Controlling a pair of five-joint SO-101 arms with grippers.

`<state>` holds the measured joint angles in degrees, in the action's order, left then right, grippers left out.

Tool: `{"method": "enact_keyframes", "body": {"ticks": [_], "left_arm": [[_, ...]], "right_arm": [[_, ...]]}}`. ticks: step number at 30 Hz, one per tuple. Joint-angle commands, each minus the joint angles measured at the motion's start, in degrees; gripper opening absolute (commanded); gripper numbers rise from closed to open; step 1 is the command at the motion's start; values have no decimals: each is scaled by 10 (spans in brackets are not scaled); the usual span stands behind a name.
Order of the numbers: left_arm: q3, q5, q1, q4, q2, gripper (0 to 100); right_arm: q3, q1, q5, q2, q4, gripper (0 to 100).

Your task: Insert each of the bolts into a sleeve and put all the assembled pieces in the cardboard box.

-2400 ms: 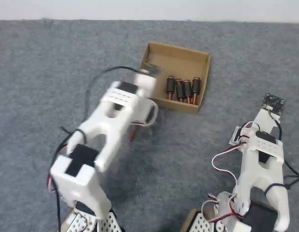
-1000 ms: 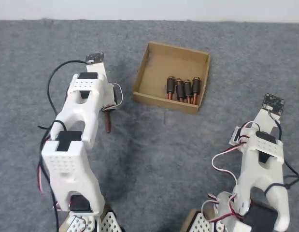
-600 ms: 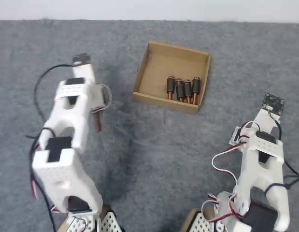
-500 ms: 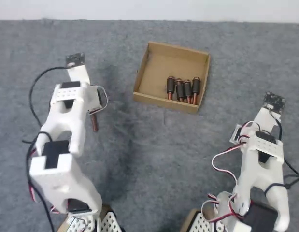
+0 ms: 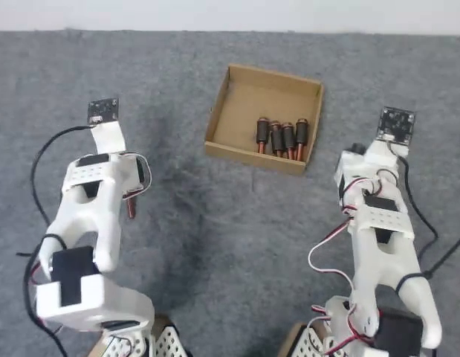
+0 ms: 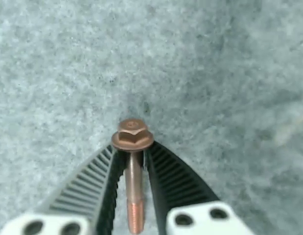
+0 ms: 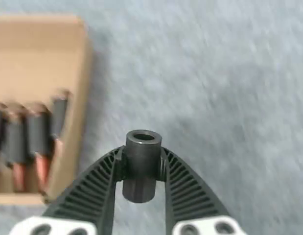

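A copper-coloured bolt [image 6: 134,182] with a flanged hexagonal head is pinched by its shank between the ribbed black fingers [image 6: 103,171] of the left gripper [image 6: 133,149]. Its head sticks out past the fingertips. It hangs over grey carpet [image 5: 237,238] at the left of the scene, well apart from the cardboard box [image 5: 244,153].

The right gripper [image 7: 141,157] pinches a short black sleeve [image 7: 142,169], a hollow cylinder with its open bore showing. It is at the right, near the box's right wall.

The open box sits far, between the two arms. Four assembled pieces [image 5: 282,137], black sleeves with copper ends showing, lie side by side in its near right corner, behind the low near wall.
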<state>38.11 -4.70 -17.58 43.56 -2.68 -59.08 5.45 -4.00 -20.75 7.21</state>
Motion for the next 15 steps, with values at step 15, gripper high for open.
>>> {"method": "enact_keyframes", "body": {"ticks": [15], "left_arm": [[-7,8,0,-25,45,11]], "right_arm": [[5,-153,6,-1,-292,9]]}}
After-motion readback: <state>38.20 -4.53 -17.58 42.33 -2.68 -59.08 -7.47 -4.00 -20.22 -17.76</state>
